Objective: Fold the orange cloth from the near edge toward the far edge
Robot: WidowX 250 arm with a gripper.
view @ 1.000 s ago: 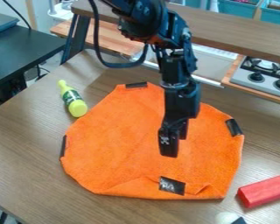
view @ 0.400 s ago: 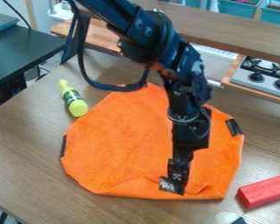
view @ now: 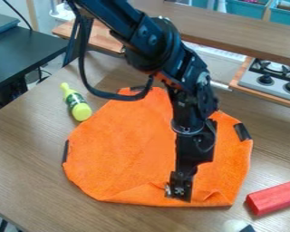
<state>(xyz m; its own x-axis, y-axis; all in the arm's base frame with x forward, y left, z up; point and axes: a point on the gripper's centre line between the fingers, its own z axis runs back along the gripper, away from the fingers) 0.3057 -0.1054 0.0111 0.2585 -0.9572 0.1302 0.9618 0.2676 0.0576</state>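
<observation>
- Orange cloth: lies spread on the wood-grain table, roughly round with straight-cut edges. Dark patches mark its far edge, left edge and right edge, as seen in the camera view.
- Gripper: located over the near edge of the cloth, right of its middle, tip pointing down. Contact with the fabric cannot be confirmed.
- Claw state: cannot be determined from this angle, nor can any grasp on the cloth.
- Key relation: the near edge lies directly below the tip; the bulk of the cloth extends from there toward the far side and the picture's left.
- Long axis: none is distinct. The near edge runs roughly across the picture, with a raised crease just right of the tip.
- Arm: single unit, extending from the top edge across the far part of the cloth.
- Adjacent items: yellow-green bottle, lying beside the upper-left edge; red block, lying off the lower-right edge.
</observation>
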